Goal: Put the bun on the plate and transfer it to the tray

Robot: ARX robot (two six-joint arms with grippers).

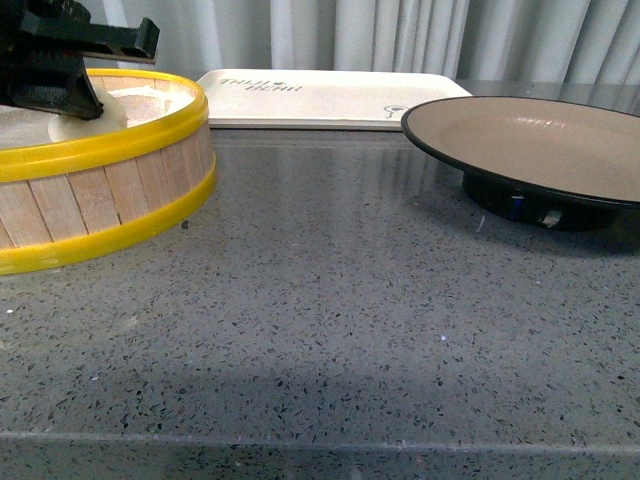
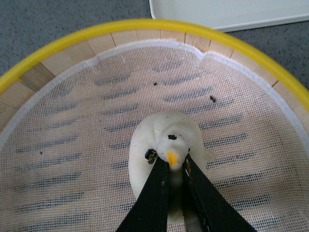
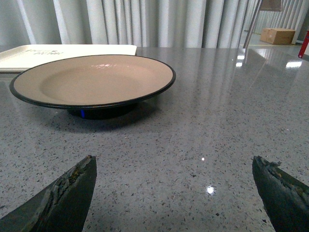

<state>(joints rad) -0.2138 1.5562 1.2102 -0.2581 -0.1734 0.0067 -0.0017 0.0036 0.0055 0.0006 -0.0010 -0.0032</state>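
Note:
The white bun lies on the mesh liner inside the yellow-rimmed bamboo steamer. My left gripper is shut on the bun, its black fingers pinching the near side. In the front view the bun peeks over the steamer rim under the left gripper. The tan plate with black rim stands at the right; it also shows in the right wrist view. The cream tray lies at the back. My right gripper is open and empty above the counter, short of the plate.
The steamer stands at the left on the grey speckled counter. Grey curtains hang behind. A corner of the tray lies just past the steamer. A cardboard box sits far off.

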